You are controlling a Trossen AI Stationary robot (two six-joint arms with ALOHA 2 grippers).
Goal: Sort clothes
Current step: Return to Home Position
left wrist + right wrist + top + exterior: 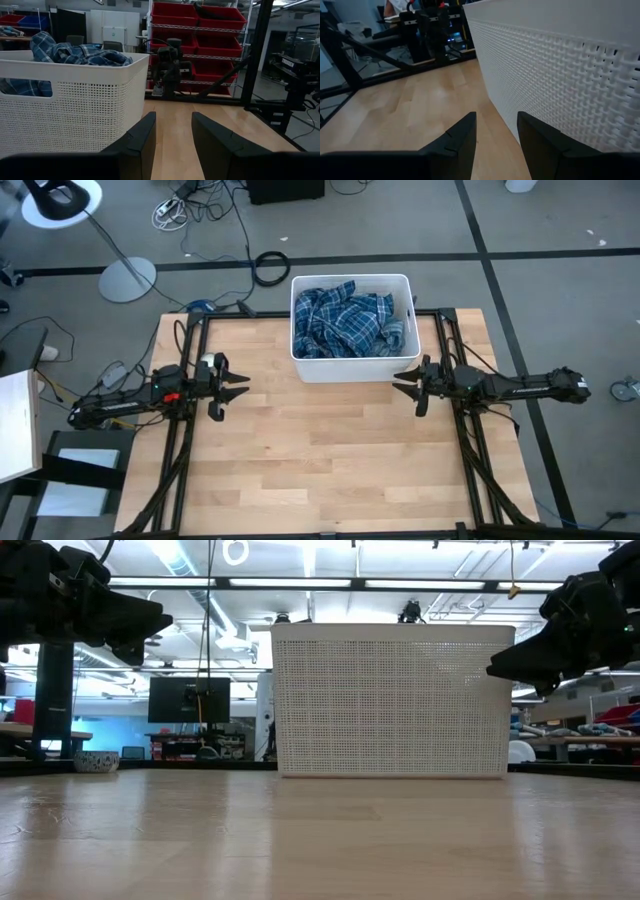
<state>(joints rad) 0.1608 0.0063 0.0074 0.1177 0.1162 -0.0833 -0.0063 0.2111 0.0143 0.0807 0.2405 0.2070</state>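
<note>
Blue-and-white plaid shirts (345, 322) lie heaped inside the white perforated bin (400, 365) at the table's far middle; they also show over the bin's rim in the left wrist view (75, 52). No turquoise, navy or grey garment shows. My left gripper (240, 386) hovers open and empty above the table, left of the bin. My right gripper (402, 381) hovers open and empty just right of the bin's near right corner, its fingers pointing left along the bin's near wall (560, 65).
The bin's near wall (390, 700) stands across the table's far middle. The bare wooden tabletop (320, 460) stretches between and in front of both arms. Black frame rails (185, 450) run along the table's left and right sides.
</note>
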